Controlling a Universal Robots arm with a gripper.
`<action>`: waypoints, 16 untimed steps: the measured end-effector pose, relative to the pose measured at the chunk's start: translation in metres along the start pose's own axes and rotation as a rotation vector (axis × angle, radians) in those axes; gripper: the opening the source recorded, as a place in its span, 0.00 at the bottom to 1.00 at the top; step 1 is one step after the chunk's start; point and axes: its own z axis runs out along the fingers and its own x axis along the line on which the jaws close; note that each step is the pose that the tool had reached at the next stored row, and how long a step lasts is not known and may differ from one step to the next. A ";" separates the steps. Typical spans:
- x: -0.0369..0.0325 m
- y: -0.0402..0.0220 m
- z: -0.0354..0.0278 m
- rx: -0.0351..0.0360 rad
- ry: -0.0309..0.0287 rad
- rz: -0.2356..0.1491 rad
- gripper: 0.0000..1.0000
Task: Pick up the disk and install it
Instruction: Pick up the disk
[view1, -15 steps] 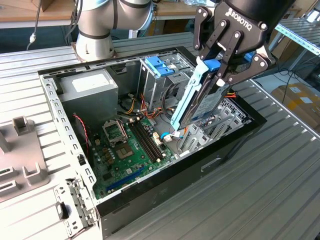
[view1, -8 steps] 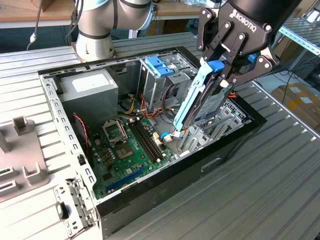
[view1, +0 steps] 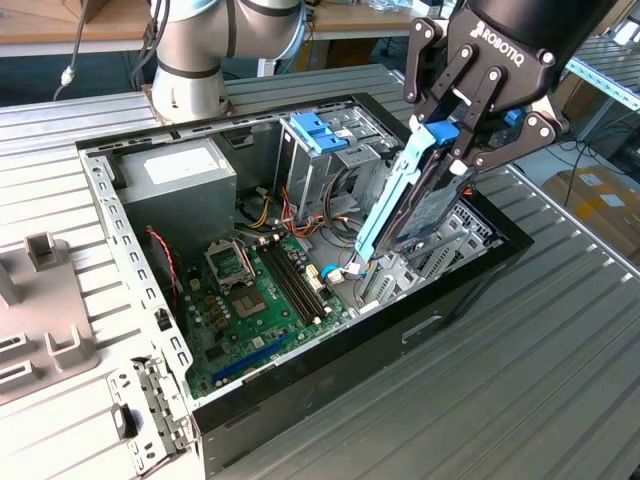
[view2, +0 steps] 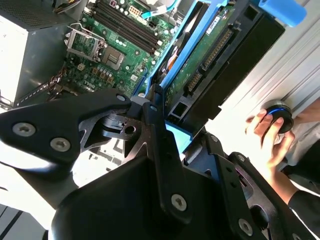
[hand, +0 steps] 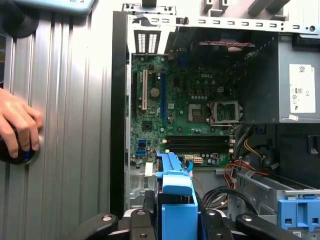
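- Your gripper (view1: 460, 148) has its jaws pinched on the disk (view1: 420, 200), clamping its upper end at the blue rails. The pick-up half of the job looks done.
- The disk hangs steeply tilted over the open computer case (view1: 100, 180). Its lower end dips toward the metal bay at the case's front, on the exterior view's right of the motherboard (view1: 250, 300).
- The install isn't finished: most of the disk stands clear above the case (I cannot tell whether its lower end touches the bay).
- In the second wrist view, the disk's green circuit-board side (view2: 200, 60) faces the camera.
- The light-blue bracket (view1: 318, 130) on the drive cage sits apart from the disk.
- A hand (hand: 17, 125) (yours, I take it) rests on a round controller on the table beside the case.
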 end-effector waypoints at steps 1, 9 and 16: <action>0.0002 -0.0009 0.0001 0.0001 -0.0001 0.000 0.37; 0.0016 -0.0105 0.0002 -0.0003 -0.0002 0.000 0.37; 0.0024 -0.0259 0.0011 -0.0009 0.0000 0.000 0.37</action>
